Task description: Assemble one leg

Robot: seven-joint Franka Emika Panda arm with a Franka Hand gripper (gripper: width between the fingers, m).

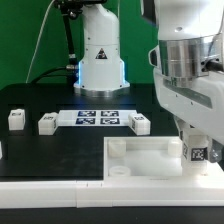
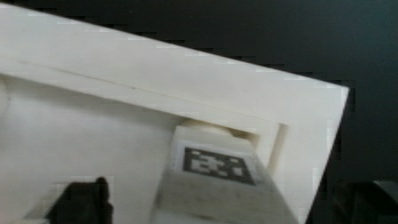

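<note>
The leg (image 2: 217,165) is a small white block with a black-and-white tag. It stands at a corner of the large white panel (image 2: 160,80), against its raised rim. My gripper (image 2: 222,205) straddles the leg. The dark fingers (image 2: 80,200) stand wide apart, with a gap showing on at least one side of the leg. In the exterior view the gripper (image 1: 197,150) hangs over the panel's (image 1: 145,158) right corner, with the tagged leg (image 1: 198,153) just below it.
Four more small white legs lie on the black table: two (image 1: 15,119) at the exterior view's left, one (image 1: 47,124) beside the marker board (image 1: 97,117), one (image 1: 140,124) on the board's other side. The robot base (image 1: 100,60) stands behind.
</note>
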